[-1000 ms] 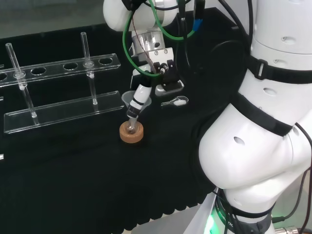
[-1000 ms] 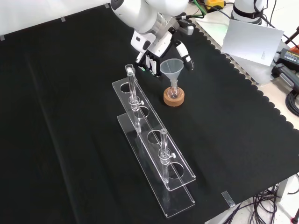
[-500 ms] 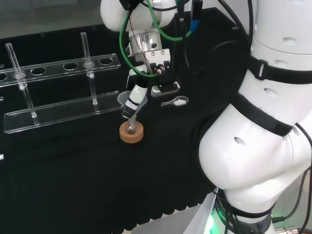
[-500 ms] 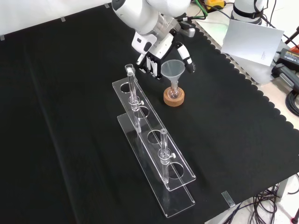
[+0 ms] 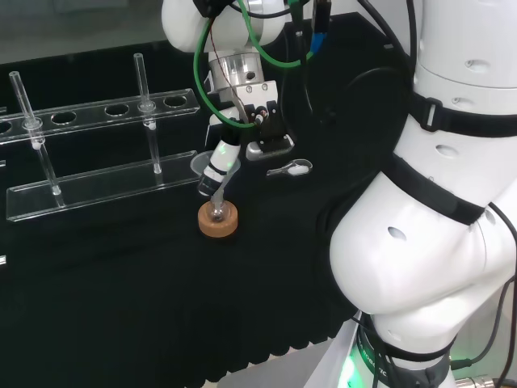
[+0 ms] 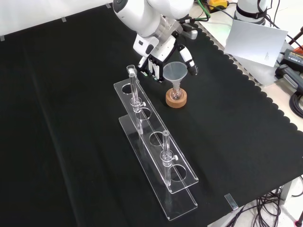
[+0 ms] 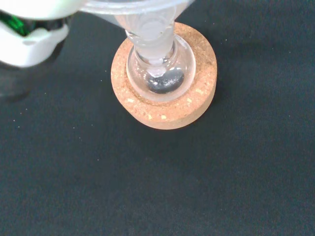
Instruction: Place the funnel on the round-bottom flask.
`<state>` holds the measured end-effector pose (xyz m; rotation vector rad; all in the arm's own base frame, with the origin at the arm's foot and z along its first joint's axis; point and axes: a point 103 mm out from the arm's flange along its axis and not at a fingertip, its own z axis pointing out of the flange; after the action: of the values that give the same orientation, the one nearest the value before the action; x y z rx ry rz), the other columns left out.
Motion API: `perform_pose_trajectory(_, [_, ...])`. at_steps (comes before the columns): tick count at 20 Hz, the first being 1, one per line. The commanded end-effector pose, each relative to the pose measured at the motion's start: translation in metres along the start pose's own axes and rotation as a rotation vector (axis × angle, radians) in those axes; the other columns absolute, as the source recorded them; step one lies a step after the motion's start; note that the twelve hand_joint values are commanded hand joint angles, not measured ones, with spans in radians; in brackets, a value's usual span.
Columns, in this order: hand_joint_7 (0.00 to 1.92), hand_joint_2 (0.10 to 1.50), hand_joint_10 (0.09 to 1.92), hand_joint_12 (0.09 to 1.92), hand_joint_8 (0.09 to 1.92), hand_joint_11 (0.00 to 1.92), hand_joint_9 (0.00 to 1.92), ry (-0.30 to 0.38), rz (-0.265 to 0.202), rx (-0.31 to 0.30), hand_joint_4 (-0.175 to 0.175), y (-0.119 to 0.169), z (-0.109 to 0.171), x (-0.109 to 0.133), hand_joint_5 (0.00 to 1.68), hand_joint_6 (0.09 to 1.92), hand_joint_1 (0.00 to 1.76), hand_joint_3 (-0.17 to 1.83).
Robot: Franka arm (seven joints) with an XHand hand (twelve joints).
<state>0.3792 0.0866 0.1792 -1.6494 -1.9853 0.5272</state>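
You have the funnel (image 6: pixel 174 72) sitting stem-down in the neck of the flask (image 6: pixel 176 94), which rests upright in its cork ring (image 6: pixel 176 100) on the black worktop (image 6: pixel 71 142). In the front view the ring stands near the centre of the cloth, at about 3 o'clock from the far end of the clear rack (image 6: pixel 156 156). The hand (image 6: pixel 158 59) sits just behind the funnel there, at about 11 o'clock from its cone, with the fingers (image 6: pixel 189 60) curved down on either side of the rim. You cannot tell from that view whether they touch it.

In the head view one finger (image 5: pixel 216 168) lies along the cone, pointing down towards the ring (image 5: pixel 218 222), so the hand looks closed around the funnel. A small clear scoop (image 5: pixel 291 169) lies on the cloth at 2 o'clock from the ring. The rack (image 5: pixel 101 145) stands at 10 o'clock, with two tubes upright in it.

From the wrist you see the flask bulb (image 7: pixel 161 69) centred in the ring (image 7: pixel 165 105).
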Motion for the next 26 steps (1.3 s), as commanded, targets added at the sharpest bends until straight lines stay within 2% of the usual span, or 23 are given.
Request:
perform_pose_trajectory(1, [1.26, 0.51, 0.36, 1.31, 0.58, 0.00, 0.80, 0.001, 0.004, 0.004, 0.116, 0.001, 0.001, 0.001, 1.02, 0.57, 0.96, 0.73])
perform_pose_trajectory(7, [1.25, 0.51, 0.36, 1.30, 0.58, 0.00, 0.80, 0.000, 0.008, 0.017, 0.117, -0.002, 0.001, -0.001, 1.02, 0.57, 0.96, 0.74])
perform_pose_trajectory(10, [1.11, 0.50, 0.36, 1.22, 0.54, 0.00, 0.74, 0.002, 0.006, 0.027, 0.087, -0.004, -0.001, -0.003, 0.86, 0.59, 0.92, 0.73])
perform_pose_trajectory(12, [0.99, 0.49, 0.38, 1.16, 0.48, 0.00, 0.67, -0.002, 0.000, 0.028, 0.051, -0.005, -0.003, -0.001, 0.68, 0.54, 0.88, 0.69])
perform_pose_trajectory(14, [0.89, 0.50, 0.42, 1.10, 0.42, 0.00, 0.61, -0.009, -0.001, 0.026, 0.035, -0.006, -0.004, 0.000, 0.60, 0.47, 0.84, 0.63])
perform_pose_trajectory(17, [0.81, 0.52, 0.49, 1.04, 0.39, 0.00, 0.55, -0.013, -0.006, 0.021, 0.024, -0.007, -0.006, 0.001, 0.57, 0.35, 0.81, 0.56])
perform_pose_trajectory(26, [0.72, 0.54, 0.55, 0.98, 0.37, 0.00, 0.49, -0.004, -0.008, 0.015, 0.011, -0.012, -0.010, 0.000, 0.54, 0.17, 0.77, 0.48])
